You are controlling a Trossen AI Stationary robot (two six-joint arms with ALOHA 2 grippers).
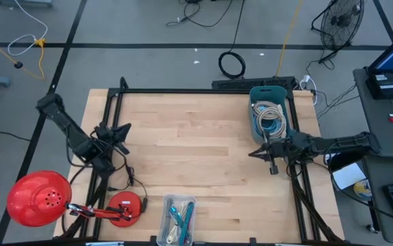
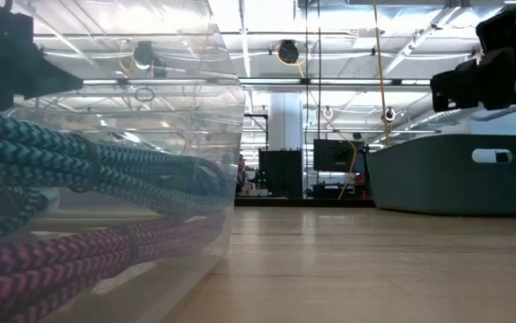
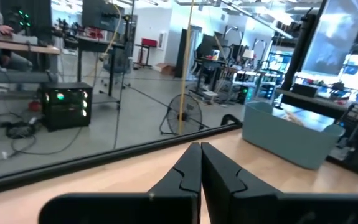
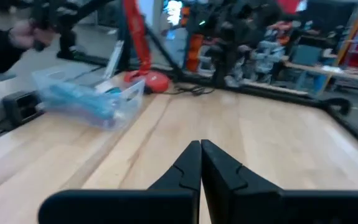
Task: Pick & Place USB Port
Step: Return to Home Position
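Note:
No USB port shows on its own. Pale coiled cables (image 1: 270, 117) lie in a grey-blue bin (image 1: 254, 116) at the table's far right. Teal and pink braided cables (image 2: 78, 170) fill a clear box (image 1: 179, 219) at the near edge. My left gripper (image 1: 125, 128) hangs shut and empty above the table's left edge, its fingers (image 3: 191, 165) pointing level toward the bin (image 3: 291, 134). My right gripper (image 1: 252, 154) hangs shut and empty just on the near side of the bin, pointing level toward the table's left side.
A red lamp (image 1: 37, 198) and its round base (image 1: 126, 207) stand at the near left corner. A black frame rail (image 1: 182, 91) runs round the table. A person's sleeve and hand (image 4: 10, 40) show beyond the table. Bare wood (image 1: 189, 150) lies between the two grippers.

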